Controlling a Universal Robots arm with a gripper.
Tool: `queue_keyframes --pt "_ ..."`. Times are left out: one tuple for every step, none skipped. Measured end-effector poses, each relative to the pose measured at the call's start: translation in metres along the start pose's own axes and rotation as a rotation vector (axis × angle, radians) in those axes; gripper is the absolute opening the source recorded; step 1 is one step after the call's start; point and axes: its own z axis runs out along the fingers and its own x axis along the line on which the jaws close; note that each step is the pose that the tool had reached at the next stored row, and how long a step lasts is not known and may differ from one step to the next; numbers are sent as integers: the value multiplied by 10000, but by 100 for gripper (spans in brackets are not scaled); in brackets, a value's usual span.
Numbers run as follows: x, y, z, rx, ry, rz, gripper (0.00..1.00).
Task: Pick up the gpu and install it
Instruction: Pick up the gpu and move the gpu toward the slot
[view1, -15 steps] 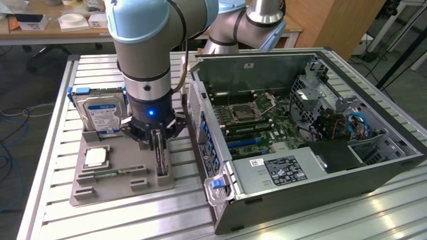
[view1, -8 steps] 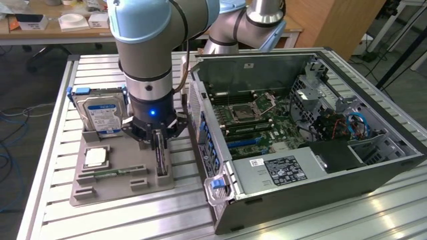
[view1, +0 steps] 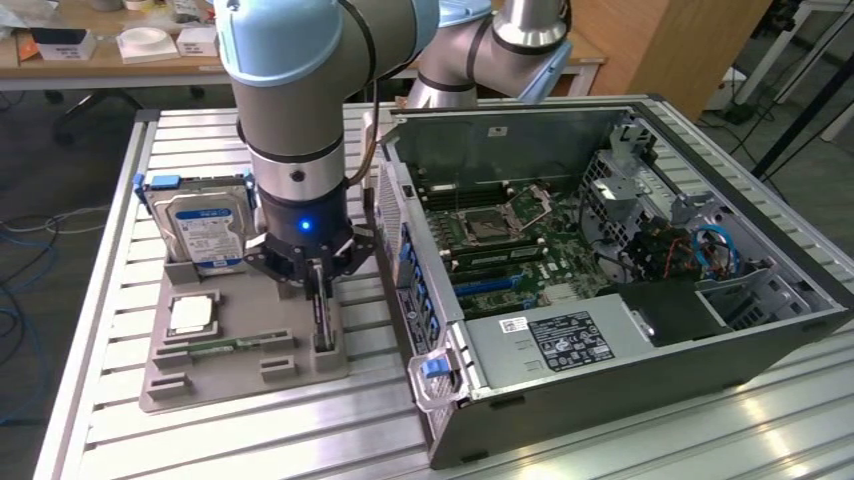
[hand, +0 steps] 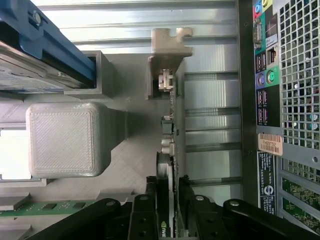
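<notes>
The claw (hand: 167, 212) is closed on the graphics card (hand: 168, 167). Its black fingers (hand: 146, 212) press on the two flat faces of the card, one on each side, and no gap shows between them and the card.

The card stands on its long edge in a slot of the gray tray (view1: 220, 385). Its far end is a pale notched metal bracket. In the exterior view the card is a thin dark strip straight under the claw, and its lower edge is down at the tray.

Just beside the card, on the side away from the computer, a gray ribbed block (hand: 65, 140) rises from the tray. Beyond this block stands the hard drive (view1: 200, 228) with its blue rails, upright at a far corner of the tray. A flat square chip (view1: 194, 314) and a narrow green memory stick (view1: 227, 347) lie on the tray at the exterior view's left of the card.

On the other side, the open computer case (view1: 601, 300) lies very near the tray. Its rear panel with ports and a metal grille faces the card. All of this rests on a slatted metal table (view1: 187, 140).

From above the card is very thin and dark. It has small silvery metal parts along its upper edge and a small green mark between the fingers.
</notes>
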Motion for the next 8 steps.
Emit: queue_keyframes --pt "0 0 0 1 0 0 33" --pt "0 0 0 1 0 0 33" --pt "0 0 0 1 0 0 26" --pt "0 0 0 1 0 0 26" --pt "0 0 0 1 0 0 26" --pt "0 0 0 1 0 0 26" --pt "0 0 0 0 -1 0 26" --pt "0 0 0 0 -1 0 26"
